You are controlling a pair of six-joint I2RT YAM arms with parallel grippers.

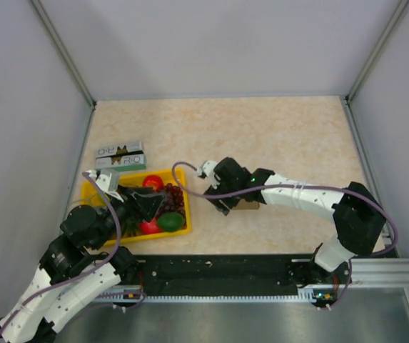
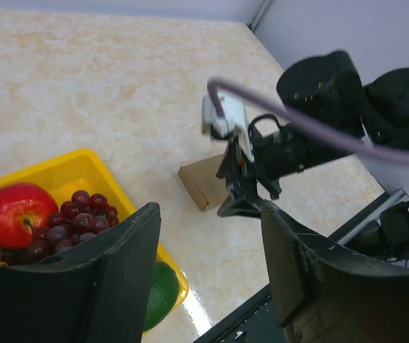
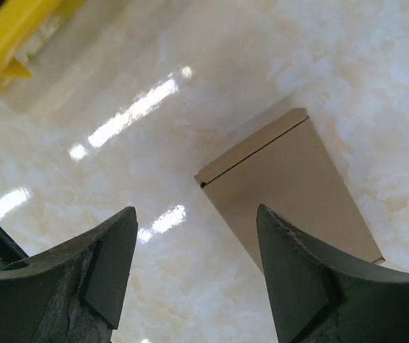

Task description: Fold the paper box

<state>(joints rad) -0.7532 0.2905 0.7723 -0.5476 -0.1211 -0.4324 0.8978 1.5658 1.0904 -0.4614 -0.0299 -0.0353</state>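
From above, the paper box [image 1: 250, 207] lies flat on the surface [image 1: 261, 128], near its front edge and right of the yellow tray [image 1: 163, 234], apart from it. Only a brown strip shows under the right tool [image 1: 223, 203], so its long axis cannot be judged here. Bare surface extends behind and to the right of the box. A green-and-white carton [image 1: 120, 156] sits behind the tray. The left tool [image 1: 147, 204] hangs over the tray. At the left wrist, the left tool [image 2: 211, 271] stands spread with nothing between its fingers. The box [image 2: 203, 184] is closed, its short end facing this camera and its length running away under the right tool [image 2: 238, 206]. The tray [image 2: 76, 161] holds an apple [image 2: 11, 214] and grapes [image 2: 76, 221]. At the right wrist, the right tool [image 3: 197, 279] is spread and clear of the box [image 3: 290, 193], which lies flat below it. Its long axis runs from upper left to lower right, with a seam at the upper end and bare surface on all visible sides.
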